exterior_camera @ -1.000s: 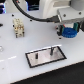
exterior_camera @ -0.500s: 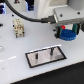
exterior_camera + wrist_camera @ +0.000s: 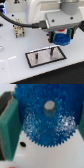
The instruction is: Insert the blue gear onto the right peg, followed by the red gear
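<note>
My gripper is shut on the blue gear and holds it above the table, just past the far right end of the grey black-edged plate. The right peg stands on the plate, a little to the exterior view's left of the gear and lower. The left peg stands further left. In the wrist view the blue gear fills the picture, with its hub between the green finger pads. A small red patch shows above the gear; I cannot tell if it is the red gear.
A beige and black object and a dark object sit on the white table at the exterior view's left. A black cable hangs from the arm there. A small dark dot shows beneath the gear.
The gripper with the blue gear has moved toward the exterior view's left and downward, closer to the plate and the right peg. The plate has not moved.
</note>
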Available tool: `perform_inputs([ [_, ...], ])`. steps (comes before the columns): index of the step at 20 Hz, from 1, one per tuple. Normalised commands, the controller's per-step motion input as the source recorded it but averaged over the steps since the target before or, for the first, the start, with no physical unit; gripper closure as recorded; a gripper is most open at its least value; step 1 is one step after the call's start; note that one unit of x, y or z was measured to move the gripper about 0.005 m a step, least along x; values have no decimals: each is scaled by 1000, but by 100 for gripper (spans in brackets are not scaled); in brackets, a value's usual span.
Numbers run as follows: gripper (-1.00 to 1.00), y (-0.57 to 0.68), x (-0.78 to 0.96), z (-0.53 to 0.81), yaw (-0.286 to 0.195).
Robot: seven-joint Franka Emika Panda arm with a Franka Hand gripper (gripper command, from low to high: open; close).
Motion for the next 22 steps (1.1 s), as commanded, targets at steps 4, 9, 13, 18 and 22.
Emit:
perform_inputs([
  [4, 100, -308, 349, -31, 0],
  [9, 100, -269, 268, -53, 0],
  [13, 100, -76, 164, 5, 0],
  [18, 100, -36, 166, -105, 0],
  [22, 100, -2, 94, 175, 0],
])
